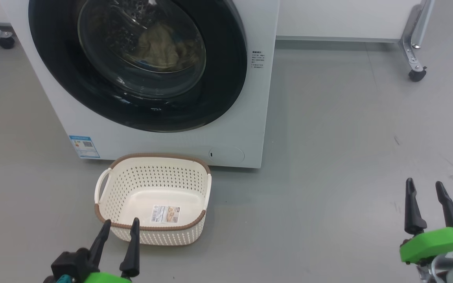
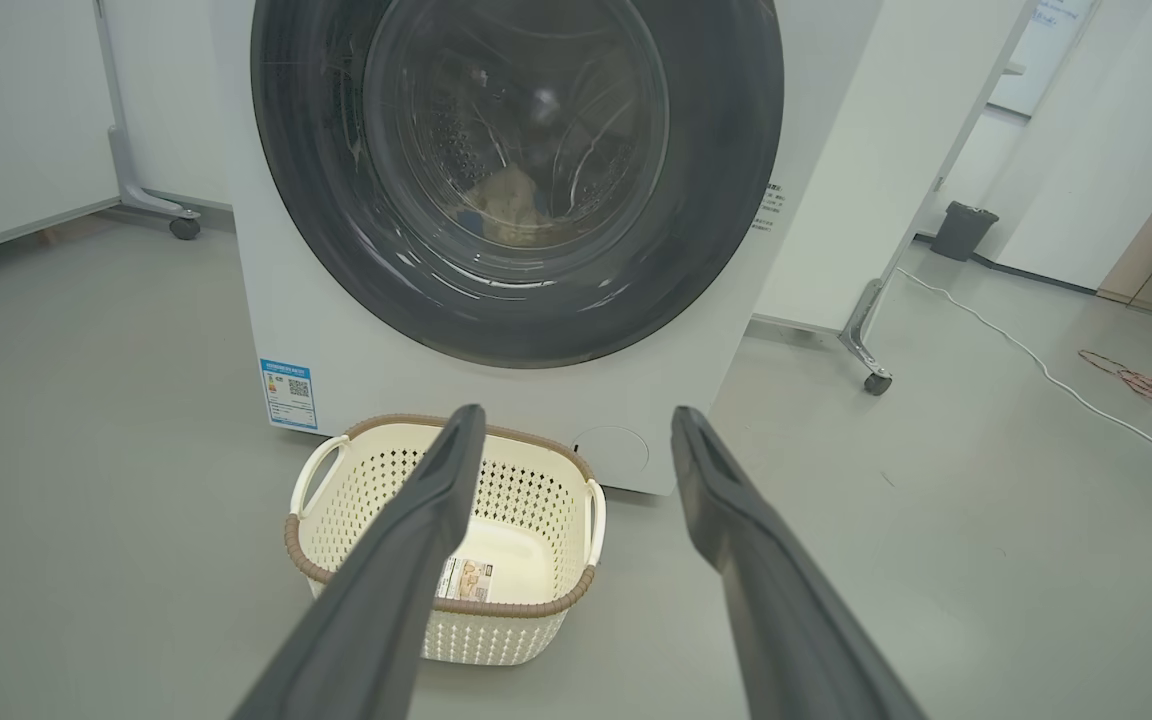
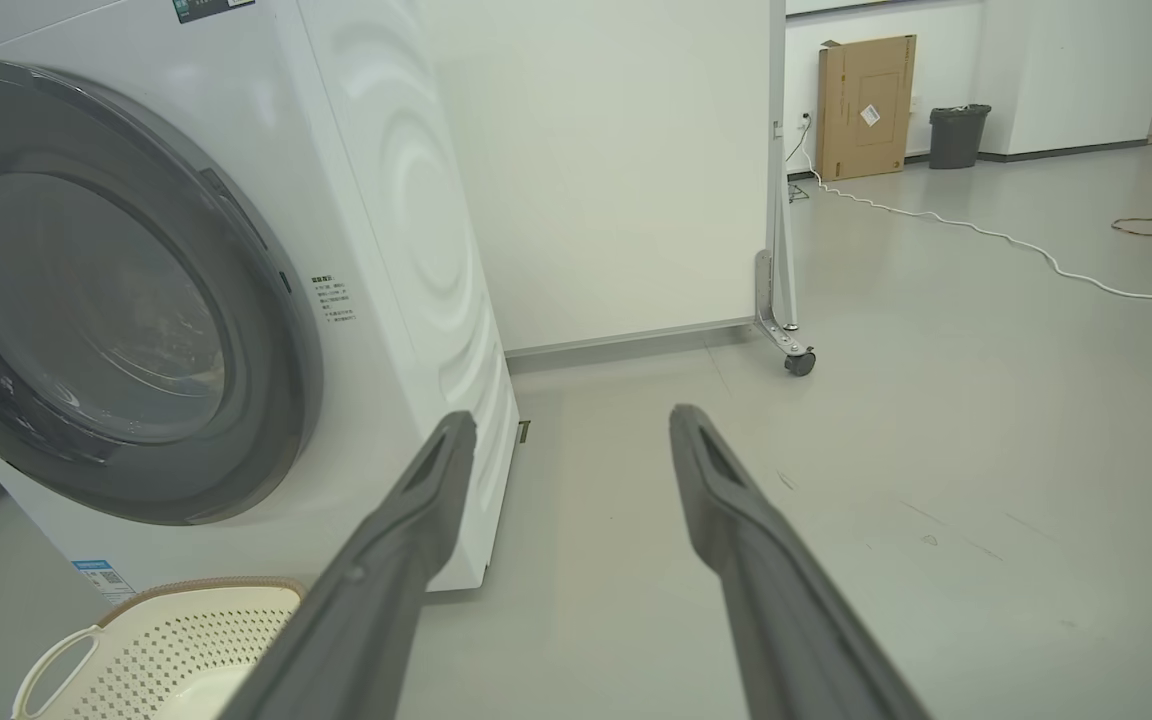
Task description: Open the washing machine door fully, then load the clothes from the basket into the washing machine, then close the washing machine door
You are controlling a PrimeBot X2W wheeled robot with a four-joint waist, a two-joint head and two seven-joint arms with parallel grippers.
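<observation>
Grey floor (image 1: 328,157) is running out on all sides of the washing machine (image 1: 258,118). The washing machine door (image 1: 226,78) is sitting flush against the front, the clothes (image 1: 159,47) lying behind its glass in the drum. The basket (image 1: 159,156) is standing empty at the machine's foot. My left end effector (image 1: 121,221) is hovering just short of its near rim, released, with the door ahead and above. My right end effector (image 1: 424,182), also released, is hanging well off to the right. Left is nearer; I am judging all three steps done.
</observation>
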